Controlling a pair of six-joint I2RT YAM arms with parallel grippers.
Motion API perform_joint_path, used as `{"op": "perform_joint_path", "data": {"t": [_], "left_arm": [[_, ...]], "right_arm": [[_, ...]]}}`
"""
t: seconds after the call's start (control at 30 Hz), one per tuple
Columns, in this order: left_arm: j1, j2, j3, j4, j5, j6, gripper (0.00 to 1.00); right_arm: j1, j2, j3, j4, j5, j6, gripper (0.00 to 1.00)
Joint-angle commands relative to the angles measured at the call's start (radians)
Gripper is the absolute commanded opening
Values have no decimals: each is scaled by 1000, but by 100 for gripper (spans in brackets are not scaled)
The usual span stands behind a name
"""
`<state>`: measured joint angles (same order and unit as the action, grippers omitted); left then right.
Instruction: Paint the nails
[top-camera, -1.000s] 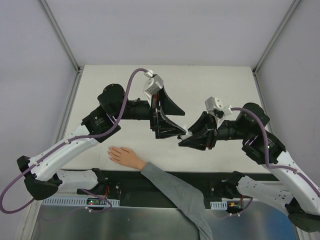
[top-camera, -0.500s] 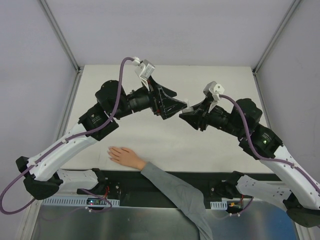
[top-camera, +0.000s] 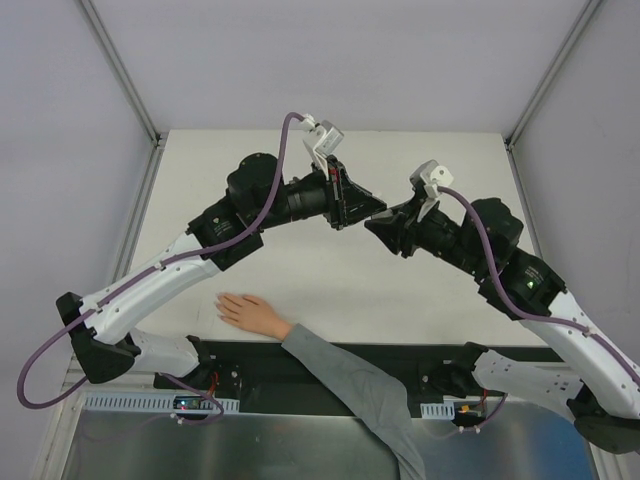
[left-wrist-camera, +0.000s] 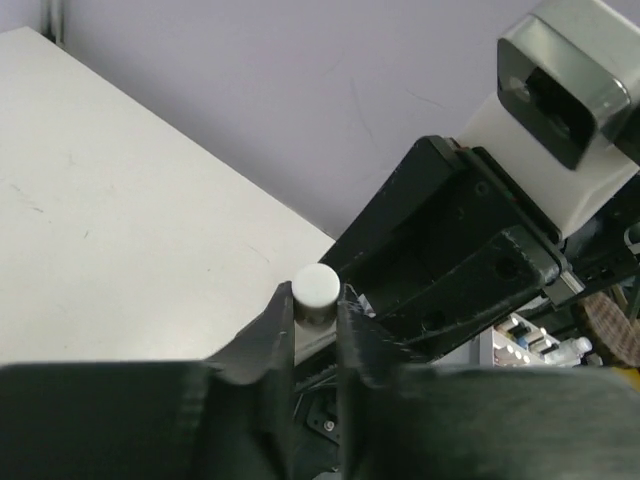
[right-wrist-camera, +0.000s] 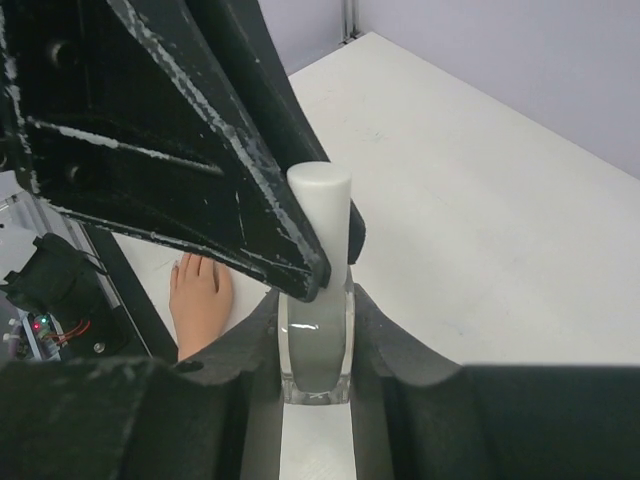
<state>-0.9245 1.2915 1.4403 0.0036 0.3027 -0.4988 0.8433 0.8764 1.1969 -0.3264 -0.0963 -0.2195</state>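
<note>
Brings the left arm further right and out over the table (top-camera: 450, 170) since half a second ago. Narrows the left gripper (left-wrist-camera: 316, 312) from a wide spread down onto the white cap (right-wrist-camera: 328, 215). Leaves the right arm about where it was.

Pinches the cap between both left fingers (left-wrist-camera: 270, 335), tips against its sides, the cap's flat top standing just proud of them. Clamps the bottle (right-wrist-camera: 318, 350) upright in the right gripper (right-wrist-camera: 318, 335), jaws narrow and pressed to its flanks, just under the cap.

Blocks much of the right wrist view with the left gripper's black fingers; hides the bottle almost wholly from above.

Meeting tip to tip over the middle of the table, both arms reaching in from their bases with elbows bowed outward, purple cables (top-camera: 262, 190) looping over the wrists.

At the near table edge, well apart from the bottle: pale hand (top-camera: 248, 312) lying flat, fingers pointing left, grey sleeve (top-camera: 345, 380) running back between the arm bases. Nails (top-camera: 224, 302) at those fingertips, too small to make out.
</note>
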Motion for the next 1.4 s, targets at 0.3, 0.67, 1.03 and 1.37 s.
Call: {"op": "perform_joint_path", "data": {"t": [0.3,0.67,1.03,1.37], "left_arm": [[-7,-61,-141,505,688,-164,0],[-4,-99,-4,46,448,32,77],[-7,-192,34,-119,-147,141,74],[-17,-83,89,-126,-266,69,51]], "right_arm": [[5,-131,-100,549,-1064,435,0],[-3,-99,15,111,-810,77,0],[13,-4,32,18,-108,-12,0],[19,30,50,9,36,0,0]]}}
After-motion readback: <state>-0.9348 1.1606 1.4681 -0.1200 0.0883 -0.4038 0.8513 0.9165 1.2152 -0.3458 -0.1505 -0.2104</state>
